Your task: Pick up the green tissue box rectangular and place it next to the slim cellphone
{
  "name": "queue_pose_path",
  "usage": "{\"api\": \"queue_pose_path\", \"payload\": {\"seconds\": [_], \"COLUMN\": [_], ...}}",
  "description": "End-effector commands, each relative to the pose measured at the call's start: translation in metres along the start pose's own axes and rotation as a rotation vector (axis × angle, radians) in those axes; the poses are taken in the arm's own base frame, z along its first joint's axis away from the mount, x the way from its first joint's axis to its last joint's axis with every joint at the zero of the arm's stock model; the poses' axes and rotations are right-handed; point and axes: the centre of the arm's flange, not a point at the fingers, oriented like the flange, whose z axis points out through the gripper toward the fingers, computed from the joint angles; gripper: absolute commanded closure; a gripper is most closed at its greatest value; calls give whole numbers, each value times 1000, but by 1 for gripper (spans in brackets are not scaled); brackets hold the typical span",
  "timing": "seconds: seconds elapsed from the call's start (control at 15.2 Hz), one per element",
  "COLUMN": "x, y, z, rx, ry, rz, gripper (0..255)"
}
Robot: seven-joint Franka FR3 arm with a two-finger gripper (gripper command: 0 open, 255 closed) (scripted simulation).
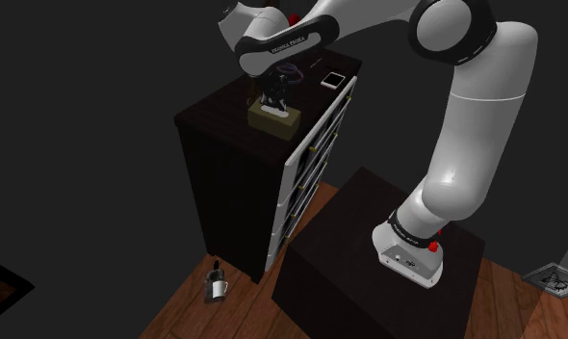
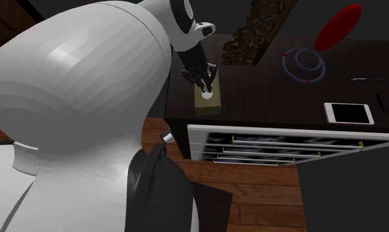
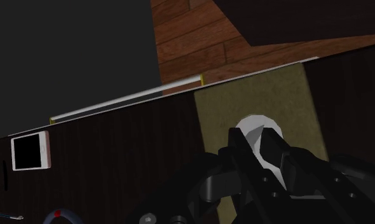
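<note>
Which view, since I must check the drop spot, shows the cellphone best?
The second exterior view: the cellphone lies whole and close on the dark cabinet top. The shoulder view shows it distant, below the arm; the wrist view, whole but smaller.

The tissue box (image 1: 277, 119) is a long box in a dull green. It lies flat on top of a dark dresser (image 1: 213, 108), in the upper middle of the shoulder view. A white tissue (image 3: 254, 124) sticks up out of its top. One short end sits right at the front edge of the dresser top, above the drawers (image 1: 306, 166).

The cellphone (image 1: 333, 80) is thin and flat, with a white rim and a black screen. It lies face up on the same top, up and to the right of the tissue box in the shoulder view. In the second exterior view the tissue box is near the middle and the cellphone is far to the right. The two are well apart.
</note>
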Motion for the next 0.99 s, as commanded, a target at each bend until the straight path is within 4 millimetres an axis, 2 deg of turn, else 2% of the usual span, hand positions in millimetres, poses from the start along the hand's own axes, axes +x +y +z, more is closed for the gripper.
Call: {"api": "queue_pose_path", "payload": {"seconds": [0.0, 0.07, 0.92], "x": [0, 0, -19], "y": [-3, -2, 30], "z": [1, 1, -56], "rx": [2, 2, 2], "ry": [-1, -1, -1], "rz": [-4, -4, -4], "gripper": [255, 255, 255]}}
